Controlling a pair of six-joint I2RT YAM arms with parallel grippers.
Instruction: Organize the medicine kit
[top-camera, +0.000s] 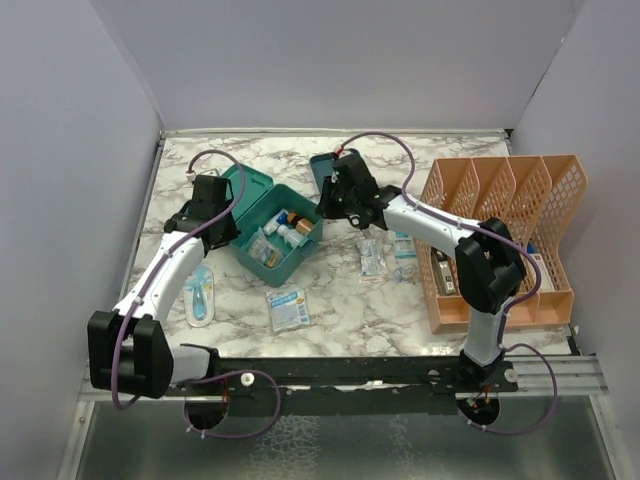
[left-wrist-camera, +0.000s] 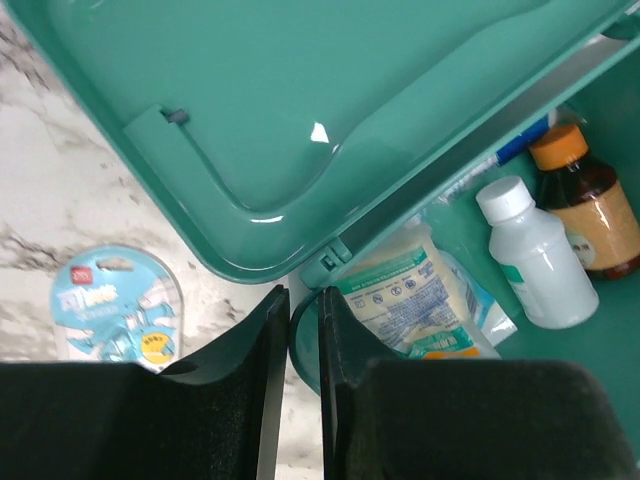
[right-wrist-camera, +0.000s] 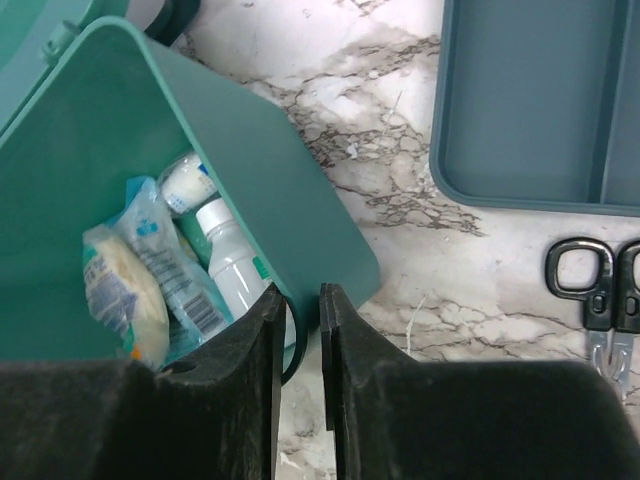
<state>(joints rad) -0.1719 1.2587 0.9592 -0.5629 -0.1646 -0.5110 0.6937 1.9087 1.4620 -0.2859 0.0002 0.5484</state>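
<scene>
Spanning the scene: marble-patterned table (top-camera: 350, 318), with supplies scattered across its middle.
Orange mesh rack (top-camera: 500, 195): right side, well apart from the box; a few items sit in its near compartments.
Medicine kit (top-camera: 288, 264): left of centre, its lid (top-camera: 245, 188) thrown open toward the far left. Soft packets, a white bottle (left-wrist-camera: 540, 255) and a brown bottle (left-wrist-camera: 590, 210) lie inside.
Insert tray (top-camera: 322, 165): far centre, out of the box; the part in view is bare.
Left gripper (left-wrist-camera: 305, 340): clenched narrow on the kit's rim, just beside the hinge.
Right gripper (right-wrist-camera: 300, 340): pinched on the kit's wall at its far right corner.
Loose packets: one (top-camera: 288, 308) near the kit's near side, others (top-camera: 371, 256) between kit and rack.
Blister pack (top-camera: 200, 293): on the table, left and near of the kit.
Scissors (right-wrist-camera: 590, 285): on the table near the tray.
Progress: roughly midway by my reading. The box is part-filled, but the packets, blister pack and scissors lie outside, the tray is not seated and the lid is not shut.
</scene>
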